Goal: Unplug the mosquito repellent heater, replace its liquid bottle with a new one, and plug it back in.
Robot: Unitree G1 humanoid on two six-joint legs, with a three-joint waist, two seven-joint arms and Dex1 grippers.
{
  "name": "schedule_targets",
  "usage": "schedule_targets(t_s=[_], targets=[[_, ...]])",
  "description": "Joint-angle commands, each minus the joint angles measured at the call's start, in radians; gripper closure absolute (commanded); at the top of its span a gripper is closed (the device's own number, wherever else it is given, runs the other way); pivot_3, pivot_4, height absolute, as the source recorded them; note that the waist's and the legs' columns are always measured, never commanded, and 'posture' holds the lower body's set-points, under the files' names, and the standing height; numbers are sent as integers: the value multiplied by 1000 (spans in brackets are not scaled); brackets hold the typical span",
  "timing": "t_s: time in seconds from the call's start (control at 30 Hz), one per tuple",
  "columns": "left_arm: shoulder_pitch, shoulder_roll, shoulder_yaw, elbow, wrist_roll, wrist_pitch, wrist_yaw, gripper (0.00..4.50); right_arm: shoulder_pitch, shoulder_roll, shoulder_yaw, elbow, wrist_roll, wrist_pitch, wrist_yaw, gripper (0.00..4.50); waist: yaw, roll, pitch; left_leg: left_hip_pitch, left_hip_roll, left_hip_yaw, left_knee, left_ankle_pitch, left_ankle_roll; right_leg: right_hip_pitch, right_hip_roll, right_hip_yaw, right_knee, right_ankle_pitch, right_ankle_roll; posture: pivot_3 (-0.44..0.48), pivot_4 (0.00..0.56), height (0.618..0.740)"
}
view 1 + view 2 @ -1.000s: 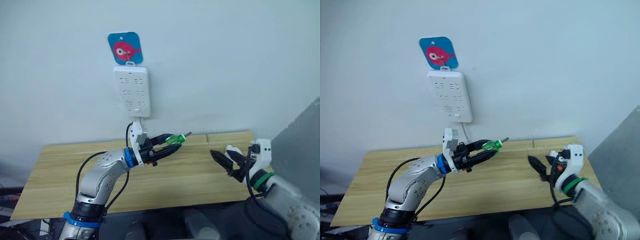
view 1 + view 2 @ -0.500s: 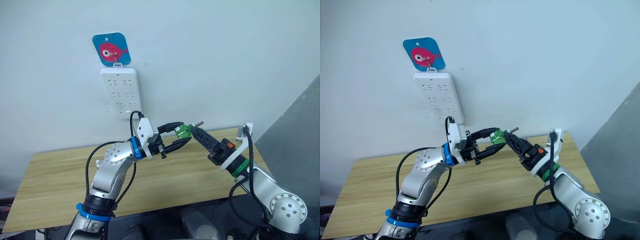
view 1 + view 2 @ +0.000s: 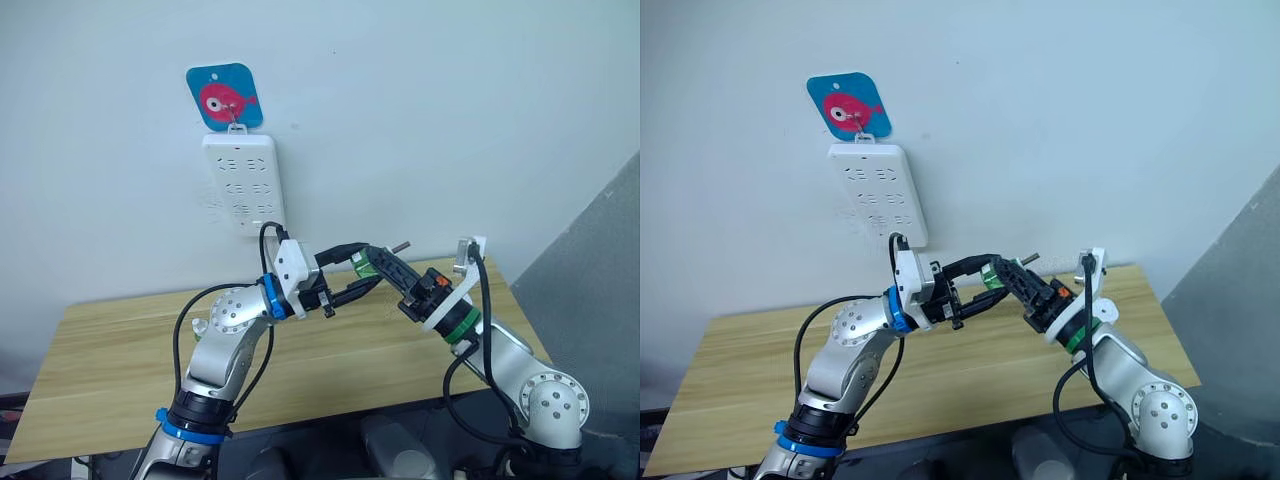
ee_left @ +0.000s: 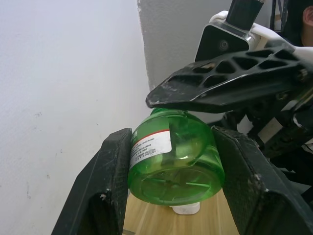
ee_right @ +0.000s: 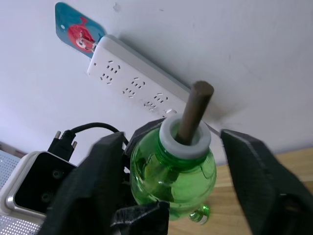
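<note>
Green plastic, two bottles: one on the table, and one liquid bottle with a white collar and one dark wick rod (image 5: 194, 111) standing out of its neck, clamped by its sides between the two black fingers (image 4: 107, 196) of my left gripper (image 3: 352, 274). My left arm rises from below the table edge, bends at the elbow, and reaches forward with the bottle held in the air above the wooden table (image 3: 120, 340). My right gripper (image 3: 385, 268) meets it from the opposite side (forearm angled up and inward toward the left one); its two fingers (image 5: 254, 181) stand spread to either side of the bottle, one lying across the bottle's shoulder in the left wrist view, so this gripper is not closed on anything. One small white object (image 4: 186, 209) sits on the table beyond the held bottle; whether it is the heater I cannot tell. Farther back, on the wall: one white power strip (image 3: 244, 182), hanging from one blue card (image 3: 224, 96) bearing a pink fish.
</note>
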Motion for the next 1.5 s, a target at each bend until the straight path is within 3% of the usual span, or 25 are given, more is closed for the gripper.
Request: schedule_targets(t_s=[0.03,0.1,0.13,0.4,0.63,0.77,0.93,1.03,1.17,1.37,1.4,1.5], targets=[[6,-1,-3,-26,-4,-23,0,2289,-12,-4,21,-12,51,-33,5,2880,0,0,0,0,0,0,0,0,0,0,0,0,0,0,0,-282,96,733],[13,3,-4,-28,-5,-24,-2,2289,-7,-8,30,-11,65,-45,2,3553,1,0,0,0,0,0,0,0,0,0,0,0,0,0,0,-279,95,733],[17,6,-4,-29,-4,-29,-3,2289,-4,-9,34,-11,72,-51,2,3657,1,0,0,0,0,0,0,0,0,0,0,0,0,0,0,-278,94,733],[45,17,-3,-38,-2,2,17,2289,11,-24,59,-2,96,-81,3,3647,9,0,-1,0,0,0,0,0,0,0,0,0,0,0,0,-264,92,733],[80,82,18,-42,-31,127,14,49,9,-91,38,44,-9,-119,42,3647,26,0,-1,0,0,0,0,0,0,0,0,0,1,0,0,-246,92,733],[117,153,23,-19,39,179,53,0,7,-159,57,80,-207,-168,91,3647,37,0,-1,1,0,0,1,0,0,0,0,0,1,0,0,-234,98,733],[174,242,-1,-127,1,311,7,0,-57,-282,225,375,-781,-427,153,3648,49,0,-1,1,0,1,0,0,0,0,0,1,1,0,0,-226,109,733],[183,265,-11,-201,-37,407,-3,0,-121,-271,270,592,-977,-570,171,3648,52,0,-1,1,0,2,0,0,0,0,-1,1,1,0,0,-212,118,733],[183,280,-18,-235,-31,423,-11,0,-158,-225,251,728,-1072,-678,195,3648,60,-1,0,2,0,1,0,0,0,0,0,1,1,0,0,-205,118,733],[183,281,-17,-241,-33,433,-10,0,-163,-186,216,767,-1127,-718,233,3648,63,-1,0,2,0,1,0,0,0,1,-1,0,1,0,0,-205,118,733],[173,260,-33,-248,-14,423,15,0,-225,-168,222,939,-1165,-790,233,3648,65,-1,0,2,0,1,0,0,0,1,-1,0,1,0,0,-134,122,733],[162,209,-54,-257,20,402,72,0,-340,-126,220,1265,-1228,-930,243,3648,71,-8,9,12,-1,2,0,0,0,11,-1,1,1,1,0,-123,126,733]])
